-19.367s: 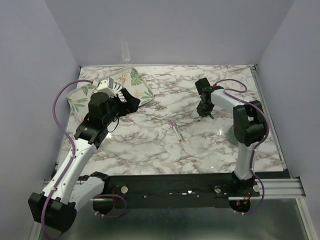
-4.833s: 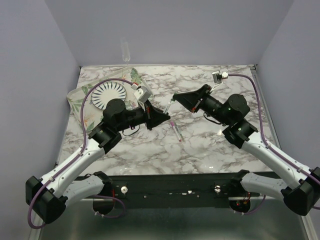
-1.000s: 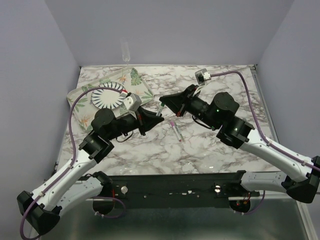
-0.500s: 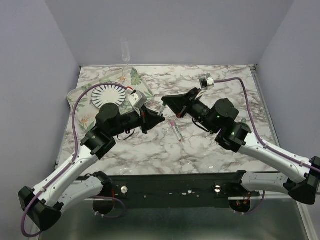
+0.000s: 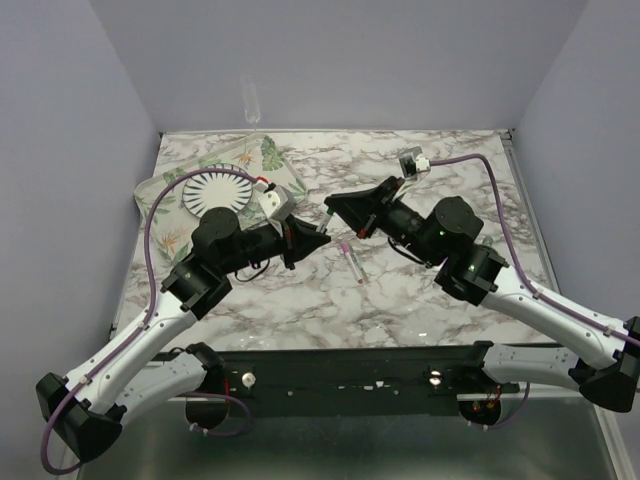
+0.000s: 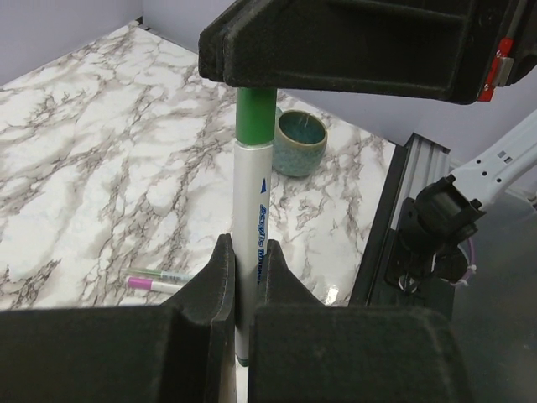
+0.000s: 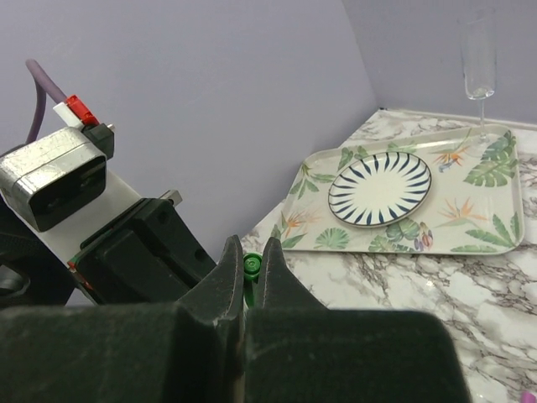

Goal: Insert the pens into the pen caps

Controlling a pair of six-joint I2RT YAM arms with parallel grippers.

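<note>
Both arms, far apart in the earliest frame, one over the tray and one at the right, are now meeting tip to tip above mid-table.

Nearest: second pen [image 5: 352,262] is lying flat on the table [image 5: 400,300], pink at its far end, just beside the grippers and touching neither.

Left gripper [image 6: 243,252] is squeezing narrow on a pen [image 6: 250,210]: white barrel, blue print, standing straight out from between the pads.

Cap [image 6: 256,113], green, is sitting on the pen's far end. Right gripper [image 7: 249,256] is pinching it, jaws almost together. Cannot tell if the cap is fully seated.

Farther, left: leaf-print tray [image 7: 495,227] is carrying a striped plate [image 7: 379,186]. Glass [image 7: 480,50] is standing upright on the tray, at its far edge.
</note>
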